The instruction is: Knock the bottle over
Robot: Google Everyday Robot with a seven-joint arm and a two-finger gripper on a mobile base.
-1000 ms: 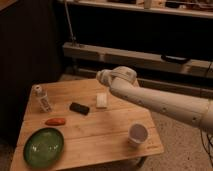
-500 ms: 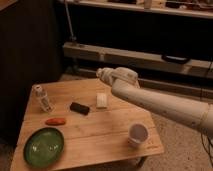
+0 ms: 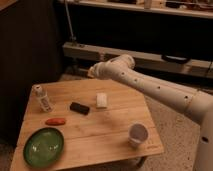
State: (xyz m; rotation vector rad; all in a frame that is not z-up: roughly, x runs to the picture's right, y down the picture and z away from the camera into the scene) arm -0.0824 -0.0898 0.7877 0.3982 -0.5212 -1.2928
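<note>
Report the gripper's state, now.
Gripper: cannot be told; it hovers near the far edge of the table, apart from the upright bottle.

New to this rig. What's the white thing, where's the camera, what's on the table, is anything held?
The white thing is a robot arm. Its tool hangs over the far edge of the table, touching nothing there; I see nothing held. There is one camera, looking down at the table; its mounting is unknown. On the table are an upright bottle, a cup, a black block, a white block, a red item and a green plate. The job is to knock the bottle over.
</note>
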